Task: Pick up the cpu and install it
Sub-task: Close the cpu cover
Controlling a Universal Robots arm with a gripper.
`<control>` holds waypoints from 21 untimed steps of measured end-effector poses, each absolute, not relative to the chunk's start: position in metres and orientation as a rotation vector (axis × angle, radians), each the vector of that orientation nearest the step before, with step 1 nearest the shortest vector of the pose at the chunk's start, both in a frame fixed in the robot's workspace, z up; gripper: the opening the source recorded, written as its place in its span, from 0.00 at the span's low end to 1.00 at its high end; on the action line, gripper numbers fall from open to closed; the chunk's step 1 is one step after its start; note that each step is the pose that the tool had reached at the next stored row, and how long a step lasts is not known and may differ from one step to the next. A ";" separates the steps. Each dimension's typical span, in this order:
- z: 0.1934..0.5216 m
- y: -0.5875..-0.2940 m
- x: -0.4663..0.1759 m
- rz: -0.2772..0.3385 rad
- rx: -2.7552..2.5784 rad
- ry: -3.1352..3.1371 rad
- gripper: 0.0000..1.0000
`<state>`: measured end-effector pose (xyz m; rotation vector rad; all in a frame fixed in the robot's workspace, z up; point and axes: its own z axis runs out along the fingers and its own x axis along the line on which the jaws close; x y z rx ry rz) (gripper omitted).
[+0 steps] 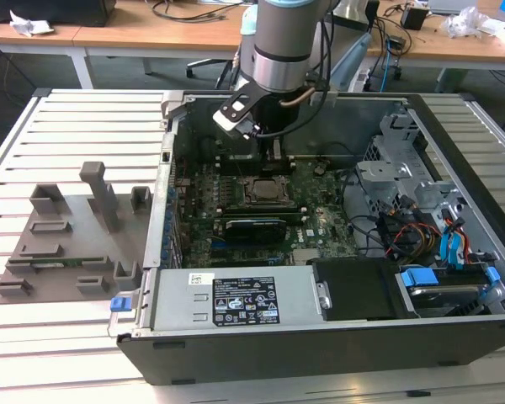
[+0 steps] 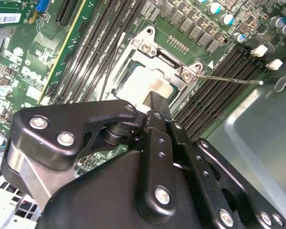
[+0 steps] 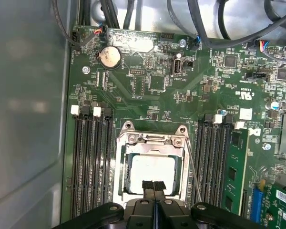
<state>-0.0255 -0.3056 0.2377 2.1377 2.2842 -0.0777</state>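
We note gripper (image 3: pixel 154 185) pinched narrow, empty, over cpu (image 3: pixel 148 169) in socket frame (image 3: pixel 152 139) — pressing askew risks bent pins.

Arm (image 1: pixel 279 34) stands near-vertical, wrist (image 1: pixel 278 74) pointing straight down. Gripper (image 3: pixel 154 185) hangs below it, tips downward. Fingers (image 3: pixel 148 185) are pressed together face to face, black linkage arms (image 3: pixel 100 213) splayed out behind them.

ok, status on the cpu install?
Jaws shut, gripper low over the socket frame. Inside the frame the cpu lies flat, tips right above it, contact unclear. Beside the frame a thin lever wire, clear of the tips.
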 end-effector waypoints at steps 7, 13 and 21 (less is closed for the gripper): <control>0.255 -0.306 -0.026 -0.078 2.138 2.284 0.11; 0.265 -0.306 -0.026 -0.078 2.138 2.284 0.11; 0.277 -0.306 -0.026 -0.078 2.138 2.284 0.11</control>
